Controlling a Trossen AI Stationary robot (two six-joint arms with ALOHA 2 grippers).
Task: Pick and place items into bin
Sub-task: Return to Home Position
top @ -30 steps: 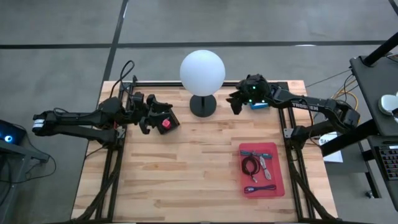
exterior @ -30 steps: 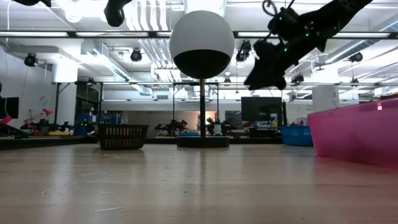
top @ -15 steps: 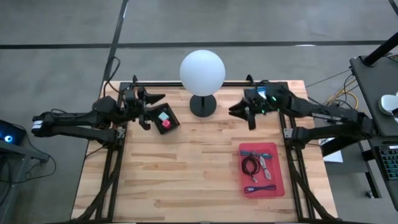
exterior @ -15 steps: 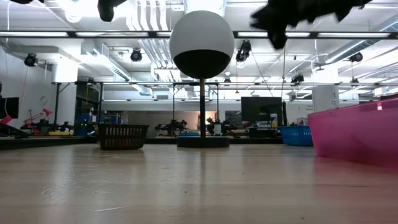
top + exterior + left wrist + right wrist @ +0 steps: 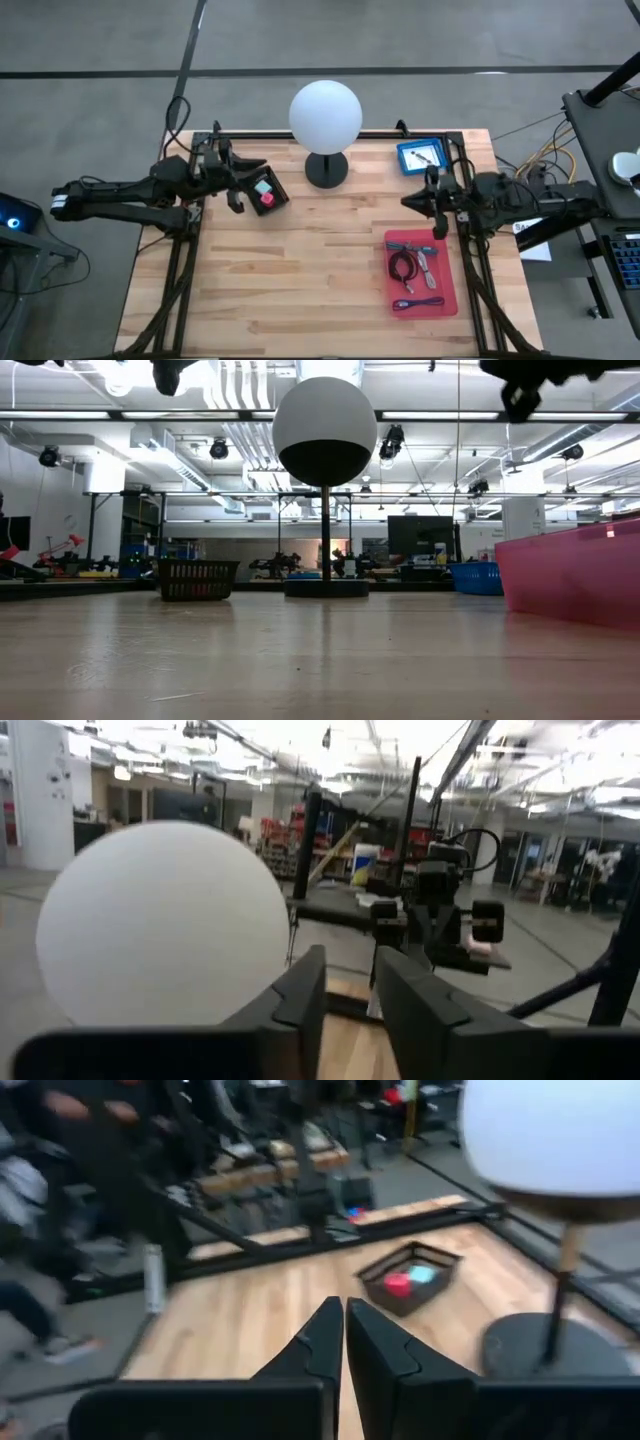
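Observation:
A small black basket point(image 5: 263, 192) holding a red block and a teal block rests on the table at the far left. My left gripper point(image 5: 247, 182) hovers beside it, high above the table. Its fingers point(image 5: 305, 992) stand a narrow gap apart with nothing between them. My right gripper point(image 5: 410, 201) is shut and empty, drawn back at the table's right edge, pointing toward the lamp. A red tray point(image 5: 447, 290) at the near right holds a dark coiled cable point(image 5: 402, 267), a silvery piece point(image 5: 426, 262) and a purple cord point(image 5: 418, 302). A blue bin point(image 5: 404, 156) with a white card stands at the far right.
The white globe lamp point(image 5: 325, 113) stands on its black base point(image 5: 326, 170) at the far middle, between the two arms. In the low view the red tray's wall point(image 5: 570, 575) rises at the right. Bare wood lies across the table's middle and near left.
My right gripper has swung away from the blue bin at the far edge, back toward the table's right edge and upward, and its fingers have closed; the bin now shows uncovered. My left gripper has rolled about its own axis, and its fingers have drawn closer together.

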